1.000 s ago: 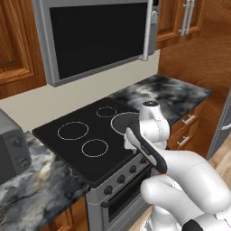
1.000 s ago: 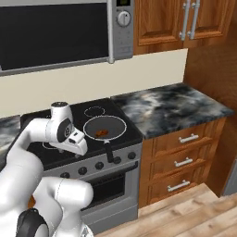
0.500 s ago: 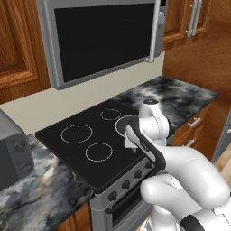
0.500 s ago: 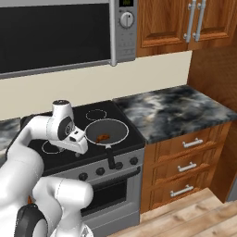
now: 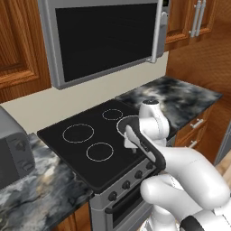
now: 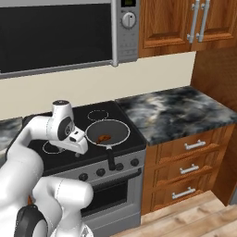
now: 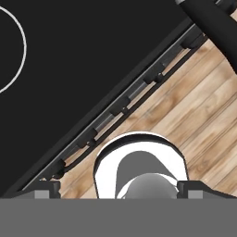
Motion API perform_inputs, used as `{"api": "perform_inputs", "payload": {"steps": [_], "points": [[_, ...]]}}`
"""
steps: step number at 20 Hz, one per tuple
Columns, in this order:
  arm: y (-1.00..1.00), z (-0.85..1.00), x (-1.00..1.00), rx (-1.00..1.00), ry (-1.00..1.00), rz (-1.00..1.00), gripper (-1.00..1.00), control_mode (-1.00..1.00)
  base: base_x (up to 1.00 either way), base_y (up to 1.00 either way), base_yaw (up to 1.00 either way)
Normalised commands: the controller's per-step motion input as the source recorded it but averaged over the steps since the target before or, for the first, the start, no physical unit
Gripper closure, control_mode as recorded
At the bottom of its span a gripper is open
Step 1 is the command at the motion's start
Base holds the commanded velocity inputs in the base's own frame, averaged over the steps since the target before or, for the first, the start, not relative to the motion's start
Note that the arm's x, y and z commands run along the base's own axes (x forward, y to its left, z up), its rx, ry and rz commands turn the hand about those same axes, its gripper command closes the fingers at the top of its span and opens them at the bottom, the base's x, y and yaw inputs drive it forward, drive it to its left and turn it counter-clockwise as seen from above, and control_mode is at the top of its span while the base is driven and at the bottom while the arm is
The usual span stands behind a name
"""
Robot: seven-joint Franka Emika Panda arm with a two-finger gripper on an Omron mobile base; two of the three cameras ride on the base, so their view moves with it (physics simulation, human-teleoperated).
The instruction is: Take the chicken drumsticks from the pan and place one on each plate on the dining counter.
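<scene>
The pan [image 6: 113, 128] sits on the front right burner of the black stovetop [image 6: 92, 152], its black handle [image 6: 111, 159] pointing out over the stove's front. Browned chicken drumsticks [image 6: 104, 137] lie in its dark inside as one orange-brown clump. My gripper [image 6: 79, 147] hangs just left of the pan, above the stove's front edge, open with nothing between its fingers. From the left base view the arm covers most of the pan [image 5: 122, 124], and the gripper [image 5: 131, 143] is beside it. The hand view has the fingertips [image 7: 46, 188] wide apart and the pan handle [image 7: 210, 21] at top right. The plates and dining counter are out of view.
A microwave [image 6: 55, 37] hangs over the stove. A marbled counter [image 6: 176, 113] with wooden drawers [image 6: 190, 169] lies to the right. A grey appliance [image 5: 13, 153] stands on the counter to the left. Knobs [image 7: 122, 110] line the stove front above the wooden floor [image 7: 194, 115].
Both base views have shifted, so the base has moved and the stove sits differently in the picture. The arm keeps the same pose beside the pan, gripper still open.
</scene>
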Motion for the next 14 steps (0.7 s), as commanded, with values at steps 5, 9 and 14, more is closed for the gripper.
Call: {"api": "perform_inputs", "payload": {"steps": [5, 9, 14], "points": [[0.0, 0.0, 0.0, 0.0, 0.0, 0.0, -1.0, 1.0, 0.0, 0.0, 0.0], [0.0, 0.0, 0.0, 0.0, 0.0, 0.0, -1.0, 1.0, 0.01, 0.0, 0.0], [-0.13, 0.0, 0.53, 0.0, 0.02, 0.01, -1.0, -1.0, 0.07, -0.02, 0.0]]}}
